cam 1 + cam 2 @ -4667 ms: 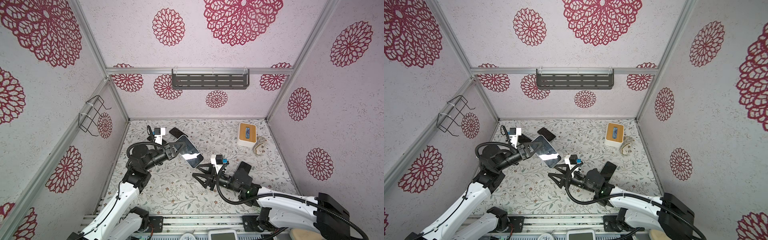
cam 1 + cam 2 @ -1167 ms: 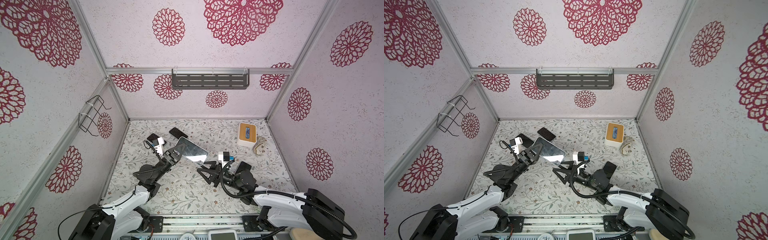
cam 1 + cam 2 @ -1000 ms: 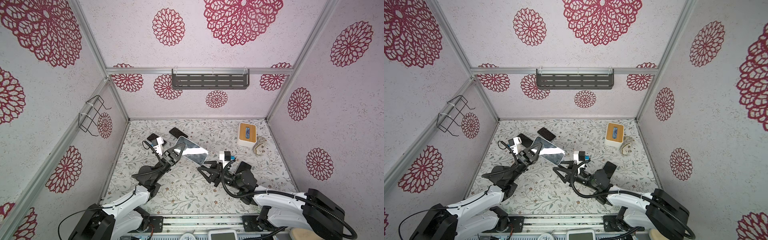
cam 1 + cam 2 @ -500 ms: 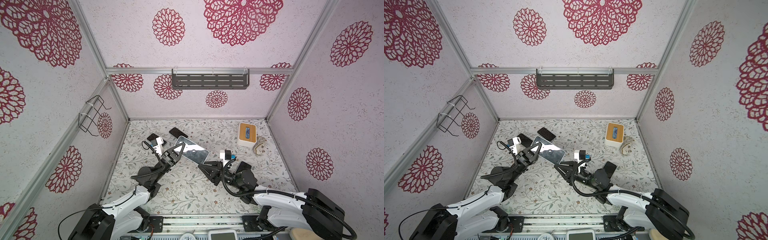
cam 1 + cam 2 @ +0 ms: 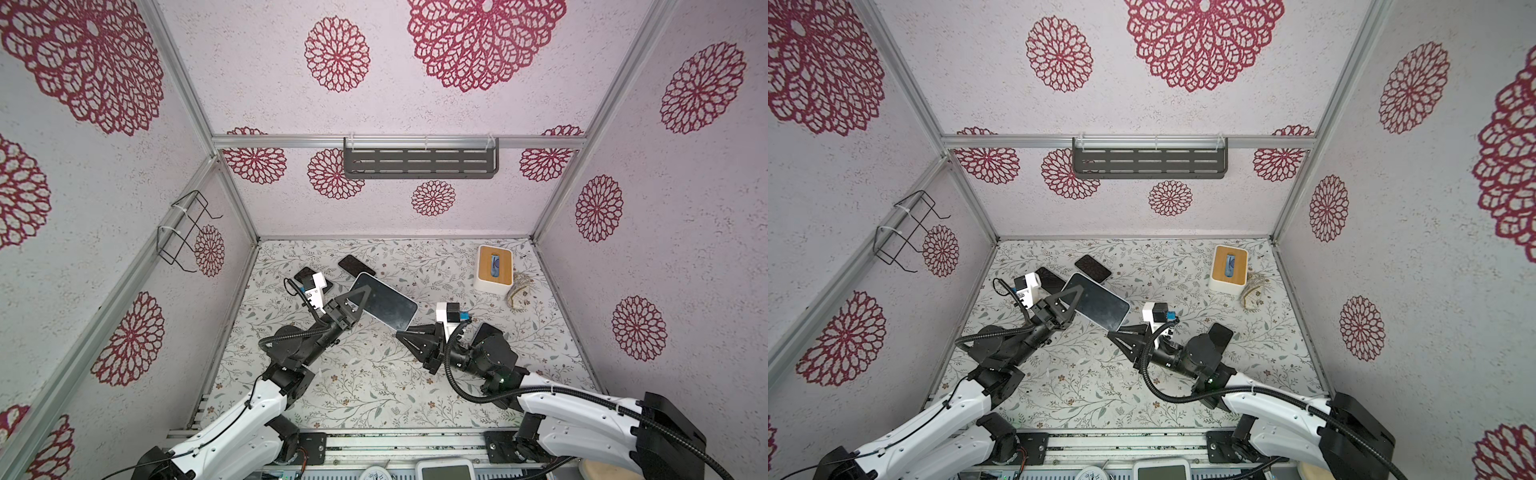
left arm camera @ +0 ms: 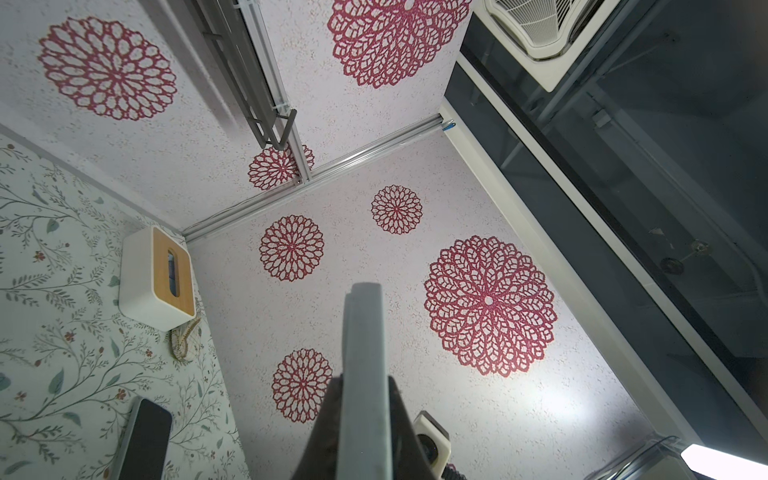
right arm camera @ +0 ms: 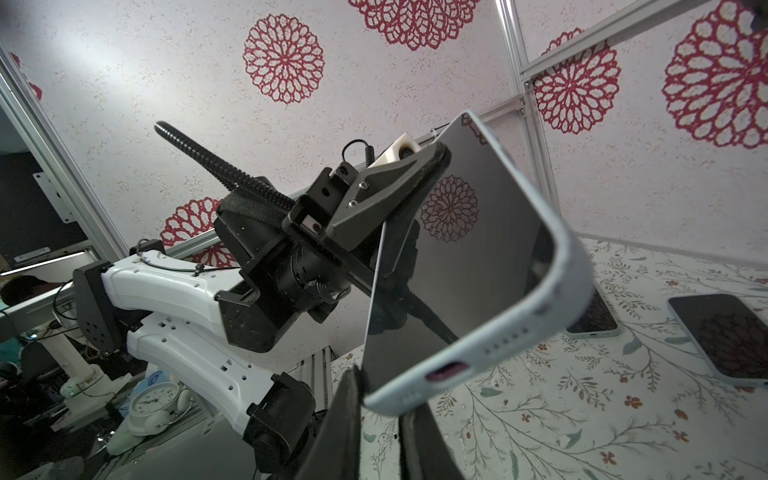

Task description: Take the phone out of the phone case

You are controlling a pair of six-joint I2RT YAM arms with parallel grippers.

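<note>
Tissue box (image 5: 493,269) in the worktop's (image 5: 374,386) back right corner; two phones (image 5: 356,266) (image 5: 303,274) back left, behind the raised cased phone (image 5: 384,302).

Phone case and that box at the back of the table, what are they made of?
The phone case is pale blue and matte, probably soft silicone or rubbery plastic, judging by its rounded, glare-free edge. The box has a smooth white body, likely plastic, and a tan top panel that looks like wood or bamboo.
</note>
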